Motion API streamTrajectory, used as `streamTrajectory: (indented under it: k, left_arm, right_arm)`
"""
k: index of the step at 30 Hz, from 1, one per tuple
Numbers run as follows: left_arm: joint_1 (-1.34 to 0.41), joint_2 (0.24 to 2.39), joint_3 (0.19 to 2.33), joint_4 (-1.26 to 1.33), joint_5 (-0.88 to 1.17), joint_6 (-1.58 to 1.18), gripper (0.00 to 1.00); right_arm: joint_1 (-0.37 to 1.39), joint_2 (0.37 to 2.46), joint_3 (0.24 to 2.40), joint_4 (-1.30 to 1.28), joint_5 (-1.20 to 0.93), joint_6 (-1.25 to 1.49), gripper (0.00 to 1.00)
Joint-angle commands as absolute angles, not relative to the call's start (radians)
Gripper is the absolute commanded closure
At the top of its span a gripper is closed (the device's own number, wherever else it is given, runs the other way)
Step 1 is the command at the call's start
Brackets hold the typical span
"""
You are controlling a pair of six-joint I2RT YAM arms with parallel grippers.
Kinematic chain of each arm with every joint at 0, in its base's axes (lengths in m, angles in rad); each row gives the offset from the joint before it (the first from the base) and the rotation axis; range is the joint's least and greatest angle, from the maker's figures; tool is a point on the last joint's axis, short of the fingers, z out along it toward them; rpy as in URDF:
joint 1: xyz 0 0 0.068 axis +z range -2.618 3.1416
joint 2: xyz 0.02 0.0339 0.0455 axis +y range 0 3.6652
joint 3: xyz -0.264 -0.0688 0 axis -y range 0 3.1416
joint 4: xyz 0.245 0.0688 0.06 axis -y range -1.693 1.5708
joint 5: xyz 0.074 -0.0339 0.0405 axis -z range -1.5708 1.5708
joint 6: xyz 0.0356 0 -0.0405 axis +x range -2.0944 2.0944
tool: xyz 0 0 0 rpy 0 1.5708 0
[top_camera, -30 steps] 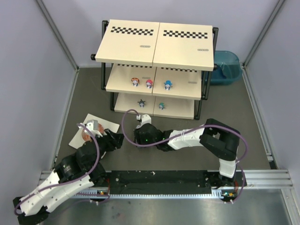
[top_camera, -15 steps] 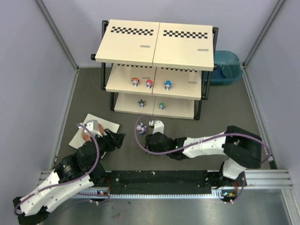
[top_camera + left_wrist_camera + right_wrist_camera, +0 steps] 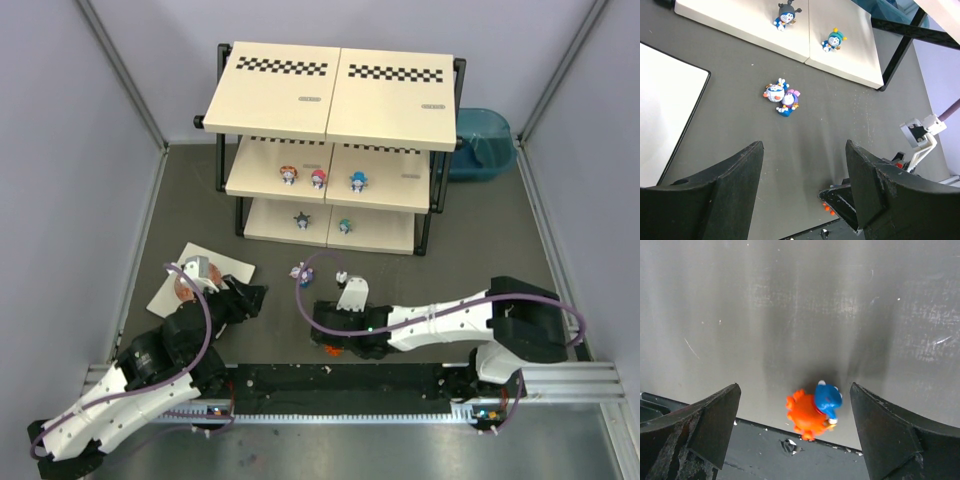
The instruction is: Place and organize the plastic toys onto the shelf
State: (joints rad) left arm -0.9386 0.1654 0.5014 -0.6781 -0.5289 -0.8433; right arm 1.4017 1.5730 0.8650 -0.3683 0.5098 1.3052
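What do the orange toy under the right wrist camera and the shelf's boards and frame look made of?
Orange toy: likely moulded plastic, saturated colour with a smooth, slightly glossy surface.
Shelf boards: matte cream panels, perhaps laminate or painted wood; the look leaves it open.
Shelf frame: thin black tubes, probably painted metal.

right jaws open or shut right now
Open: in the right wrist view the fingers stand wide apart, and the orange toy lies on the table between them, touching neither.
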Motion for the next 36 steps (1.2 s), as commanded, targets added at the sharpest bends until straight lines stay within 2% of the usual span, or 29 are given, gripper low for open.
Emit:
streamTrajectory:
  k: [1,6,9,13,15,19,25,27,36]
  left_arm:
    - [-0.939,0.158,0.514,-0.676,-0.514,-0.854,0.28]
    - [-0.937,0.152,0.515,-0.683,-0.511,-0.862,0.28]
    - [-0.937,0.153,0.514,-0.683,-0.506,-0.87,0.28]
    - [-0.937,0.153,0.509,-0.68,-0.497,-0.876,0.28]
    - [-0.939,0.153,0.508,-0.677,-0.494,-0.877,0.29]
    - [-0.939,0.152,0.508,-0.678,-0.491,-0.873,0.29]
    - [-0.937,0.15,0.505,-0.677,-0.488,-0.87,0.29]
    - [-0.937,0.15,0.505,-0.677,-0.486,-0.867,0.29]
    - [-0.937,0.147,0.506,-0.684,-0.497,-0.864,0.29]
  right_arm:
    - [1.43,1.528,0.905,-0.434,0.617,1.324,0.08]
    - [1.427,1.381,0.835,-0.304,0.673,0.922,0.1]
    - [1.394,1.307,0.784,-0.246,0.582,0.702,0.16]
    - [1.355,1.235,0.756,-0.227,0.37,0.476,0.35]
    - [1.345,1.23,0.764,-0.245,0.243,0.397,0.35]
    - [1.356,1.284,0.792,-0.33,0.141,0.354,0.3]
    - [1.426,1.367,0.801,-0.311,0.17,0.35,0.28]
    - [1.433,1.403,0.811,-0.311,0.186,0.354,0.24]
    - [1.447,1.46,0.816,-0.298,0.216,0.365,0.24]
